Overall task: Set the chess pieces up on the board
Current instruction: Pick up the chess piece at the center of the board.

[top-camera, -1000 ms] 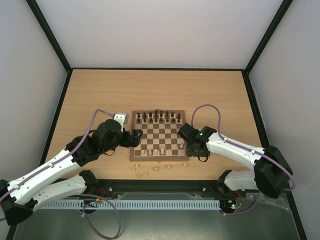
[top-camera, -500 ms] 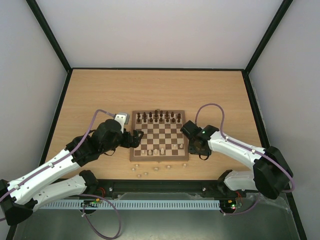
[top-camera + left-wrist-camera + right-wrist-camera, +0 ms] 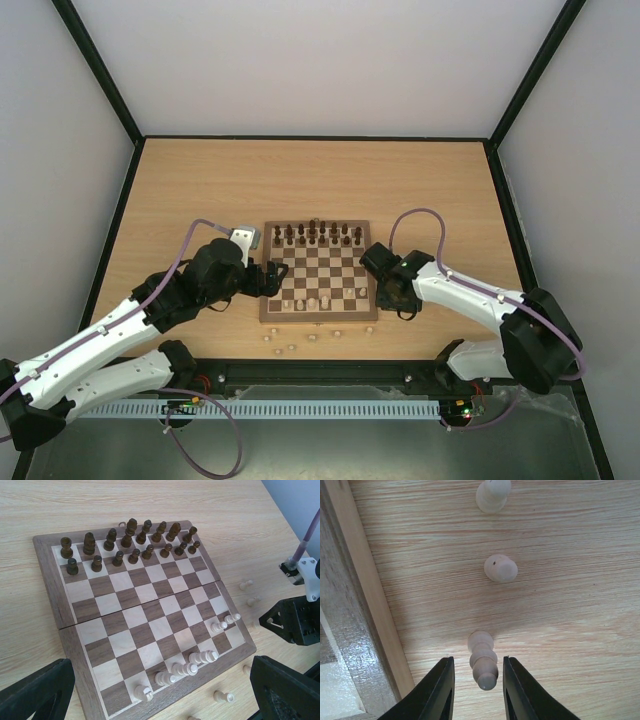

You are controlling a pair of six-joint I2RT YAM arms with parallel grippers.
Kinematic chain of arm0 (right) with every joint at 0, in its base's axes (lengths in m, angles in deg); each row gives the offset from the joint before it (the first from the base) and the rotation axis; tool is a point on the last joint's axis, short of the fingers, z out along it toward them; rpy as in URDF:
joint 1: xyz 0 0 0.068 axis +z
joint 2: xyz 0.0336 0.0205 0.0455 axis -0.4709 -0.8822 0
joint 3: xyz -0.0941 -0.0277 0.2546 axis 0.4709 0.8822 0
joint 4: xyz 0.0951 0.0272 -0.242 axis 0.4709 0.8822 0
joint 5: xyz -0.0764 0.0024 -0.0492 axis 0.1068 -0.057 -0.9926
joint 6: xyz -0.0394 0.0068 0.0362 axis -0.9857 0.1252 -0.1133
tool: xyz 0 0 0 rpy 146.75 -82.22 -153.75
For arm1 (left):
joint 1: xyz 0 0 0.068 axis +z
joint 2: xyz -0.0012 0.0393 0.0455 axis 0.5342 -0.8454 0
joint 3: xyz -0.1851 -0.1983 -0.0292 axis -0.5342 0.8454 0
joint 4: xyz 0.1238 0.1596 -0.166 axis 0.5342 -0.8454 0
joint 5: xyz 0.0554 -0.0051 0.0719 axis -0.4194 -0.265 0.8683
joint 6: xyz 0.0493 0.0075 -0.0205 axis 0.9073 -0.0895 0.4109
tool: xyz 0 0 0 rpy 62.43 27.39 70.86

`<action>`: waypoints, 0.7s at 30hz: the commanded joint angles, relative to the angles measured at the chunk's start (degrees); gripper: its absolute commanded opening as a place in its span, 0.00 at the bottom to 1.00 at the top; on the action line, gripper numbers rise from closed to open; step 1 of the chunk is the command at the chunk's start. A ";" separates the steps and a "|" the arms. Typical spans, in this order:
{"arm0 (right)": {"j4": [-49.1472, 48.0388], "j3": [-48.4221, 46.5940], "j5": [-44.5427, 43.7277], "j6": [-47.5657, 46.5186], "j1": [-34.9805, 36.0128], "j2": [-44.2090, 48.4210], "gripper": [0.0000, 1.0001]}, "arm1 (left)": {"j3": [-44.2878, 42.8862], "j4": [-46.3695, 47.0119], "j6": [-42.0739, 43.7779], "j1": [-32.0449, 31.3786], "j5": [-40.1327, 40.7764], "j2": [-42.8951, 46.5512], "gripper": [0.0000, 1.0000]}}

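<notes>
Dark chess pieces (image 3: 130, 542) are standing ranked on the board (image 3: 47, 565); many pale ones (image 3: 223, 696) are waiting on the desk (image 3: 560, 605). Our right tool (image 3: 479, 680) is straddling one pale piece (image 3: 481, 652), grasp uncertain; our left tool (image 3: 270, 278) is hanging released

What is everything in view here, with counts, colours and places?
table: one, light wood, under everything.
board: one, dark brown and cream checks, mid-table.
dark pieces: sixteen, dark brown, the board's two far rows.
pale pieces on the board: about six, beige, along its near edge.
pale pieces off the board: several, beige, on the table in front of and right of the board.
cables: two, purple, one per arm.
arms: two, white and black, either side of the board.
left fingers: two, black, wide apart at the board's left edge.
right fingers: two, black, flanking one off-board pale piece, gaps visible.
</notes>
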State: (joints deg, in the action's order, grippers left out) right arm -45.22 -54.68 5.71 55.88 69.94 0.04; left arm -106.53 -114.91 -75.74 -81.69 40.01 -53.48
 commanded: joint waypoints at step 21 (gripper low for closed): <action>3.00 -1.75 0.93 -0.34 -0.32 1.16 0.05 | -0.25 0.73 0.43 0.48 -0.16 -0.06 0.99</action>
State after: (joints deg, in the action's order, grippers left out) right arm -45.48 -54.49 6.39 55.81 69.94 -0.31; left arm -106.53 -114.52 -75.52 -81.50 39.44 -53.51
